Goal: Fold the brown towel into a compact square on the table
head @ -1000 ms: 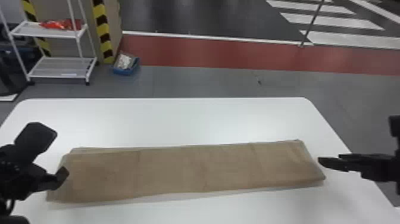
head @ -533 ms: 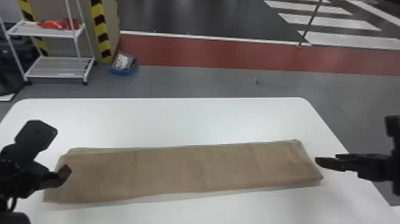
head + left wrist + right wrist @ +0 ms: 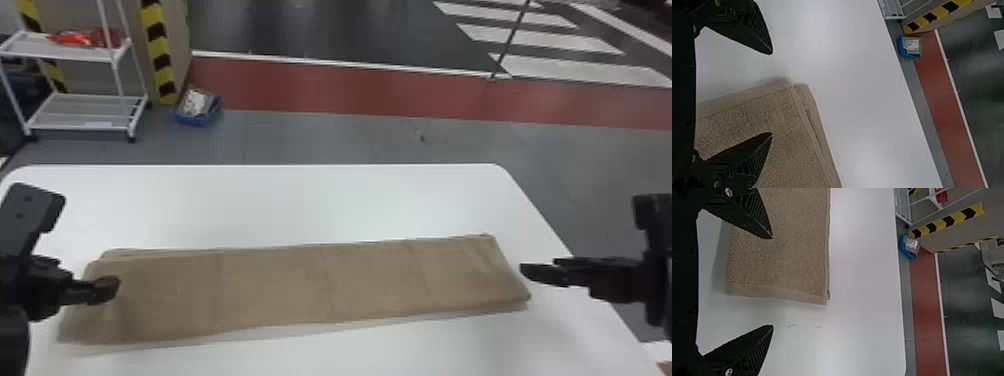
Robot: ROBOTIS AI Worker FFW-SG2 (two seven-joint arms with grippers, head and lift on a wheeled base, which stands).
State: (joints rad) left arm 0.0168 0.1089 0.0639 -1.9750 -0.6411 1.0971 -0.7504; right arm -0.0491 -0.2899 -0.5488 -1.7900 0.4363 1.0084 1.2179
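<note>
The brown terry towel (image 3: 320,285) is lying folded in a long flat strip across the white, round-cornered bench (image 3: 310,200). At its left end the black, two-fingered left gripper (image 3: 104,291) is hovering, and near its right end the matching black right gripper (image 3: 541,269) is hovering, both sets of fingers standing released, wide apart and gripping nothing.

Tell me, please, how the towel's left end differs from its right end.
The left end shows its layers out of line, one peeking past another at the far corner; the right end has them nearly flush. In the head view, the left gripper overlaps the left end, while the right gripper appears just beyond the right end. Both ends are brown and lie flat on the white table.
</note>
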